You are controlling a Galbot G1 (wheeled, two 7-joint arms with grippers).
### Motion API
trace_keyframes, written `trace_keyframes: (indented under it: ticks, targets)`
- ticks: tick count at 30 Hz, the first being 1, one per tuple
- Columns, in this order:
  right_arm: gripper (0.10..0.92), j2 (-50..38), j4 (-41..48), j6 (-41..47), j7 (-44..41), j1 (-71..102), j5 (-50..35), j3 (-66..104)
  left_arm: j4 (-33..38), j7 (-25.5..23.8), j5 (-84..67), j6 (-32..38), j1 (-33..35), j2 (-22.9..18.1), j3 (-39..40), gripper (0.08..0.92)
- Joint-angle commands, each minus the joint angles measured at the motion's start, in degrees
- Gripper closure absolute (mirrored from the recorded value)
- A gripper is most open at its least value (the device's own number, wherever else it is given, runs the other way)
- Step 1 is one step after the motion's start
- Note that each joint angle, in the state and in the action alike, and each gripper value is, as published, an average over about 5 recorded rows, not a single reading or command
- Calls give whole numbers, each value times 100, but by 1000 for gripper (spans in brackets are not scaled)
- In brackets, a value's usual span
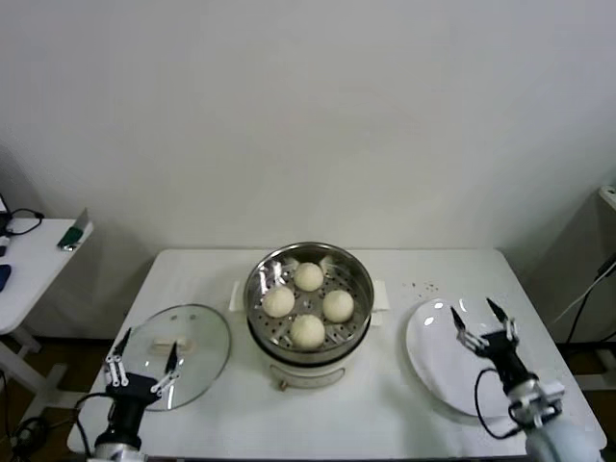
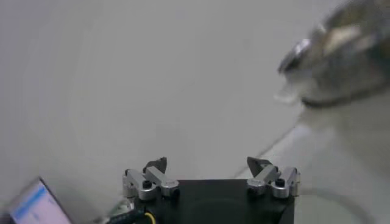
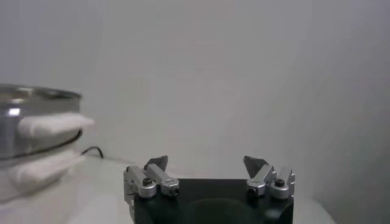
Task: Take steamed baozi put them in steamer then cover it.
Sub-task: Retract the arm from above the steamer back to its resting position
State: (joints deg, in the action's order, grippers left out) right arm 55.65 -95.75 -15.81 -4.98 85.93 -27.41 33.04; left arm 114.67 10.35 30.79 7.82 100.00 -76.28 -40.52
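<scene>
Four cream-white baozi point(image 1: 308, 303) lie on the perforated tray inside the shiny steamer point(image 1: 356, 274) at the table's middle. The steamer also shows in the left wrist view point(image 2: 341, 61) and in the right wrist view point(image 3: 30, 115). The clear glass cover point(image 1: 197, 339) with its cream handle lies flat on the table at the left. My left gripper point(image 1: 144, 348) is open and empty over the cover's near edge; it also shows in the left wrist view point(image 2: 208, 164). My right gripper point(image 1: 478, 317) is open and empty above the white plate; it also shows in the right wrist view point(image 3: 207, 162).
A flat white plate point(image 1: 433, 361) lies at the table's right. A side table point(image 1: 38, 260) with small items stands at the far left. A white wall rises behind the table. Small dark specks point(image 1: 423, 286) lie right of the steamer.
</scene>
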Motion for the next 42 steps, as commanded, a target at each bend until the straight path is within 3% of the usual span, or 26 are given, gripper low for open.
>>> trace_keyframes:
  ticks: [1, 13, 42]
  targets:
    - [203, 904, -34, -741, 121, 1428, 360, 537, -1508, 1489, 3927, -262, -248, 470, -77, 177]
    - [203, 1164, -297, -680, 100, 1615, 365, 388, -2828, 1512, 4650, -624, -1220, 209, 165, 177]
    - [203, 1474, -256, -850, 91, 1750, 609, 422, -3554, 1405, 4716, -633, -2419, 241, 438, 182]
